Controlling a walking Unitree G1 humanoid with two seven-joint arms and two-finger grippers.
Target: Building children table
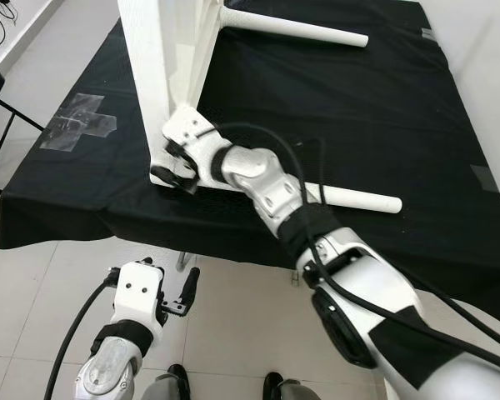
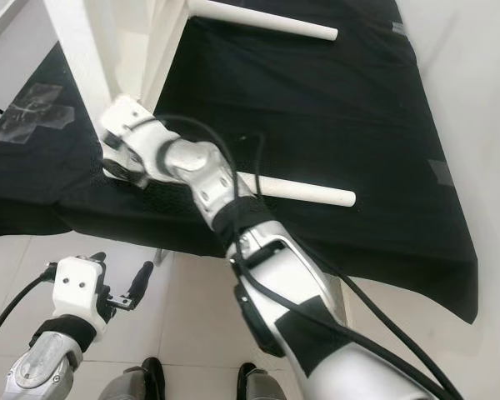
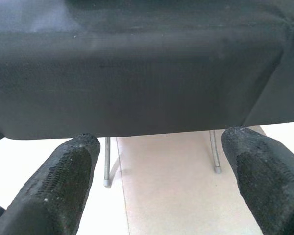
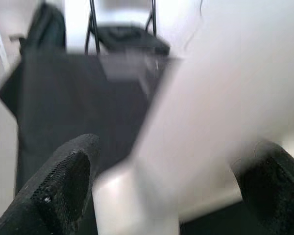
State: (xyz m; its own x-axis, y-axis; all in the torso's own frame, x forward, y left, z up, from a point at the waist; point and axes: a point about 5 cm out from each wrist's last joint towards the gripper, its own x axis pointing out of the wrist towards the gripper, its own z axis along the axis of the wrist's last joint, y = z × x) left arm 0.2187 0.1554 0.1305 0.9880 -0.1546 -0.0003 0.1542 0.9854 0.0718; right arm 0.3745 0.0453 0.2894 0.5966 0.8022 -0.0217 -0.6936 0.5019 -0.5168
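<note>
Left eye view: right gripper (image 1: 177,164) moving at white wooden children's table (image 1: 162,58) on black-draped worktop (image 1: 383,117).
Fingers apart astride its lower corner; close squarely before tilting toward twelve o'clock. Left gripper (image 1: 177,293) idles, fingers apart.

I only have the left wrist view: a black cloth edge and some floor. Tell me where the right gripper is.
Observer: The right gripper is up on the black-covered table. It is at the lower corner of the white children table, which stands on its edge.
Operator: Report the legs.
Observer: Two white legs stick out sideways, an upper leg and a lower leg close to the cloth.
Operator: Place my left gripper for me.
Observer: The left gripper, open, hangs below the table's near edge, over the tiled floor.
</note>
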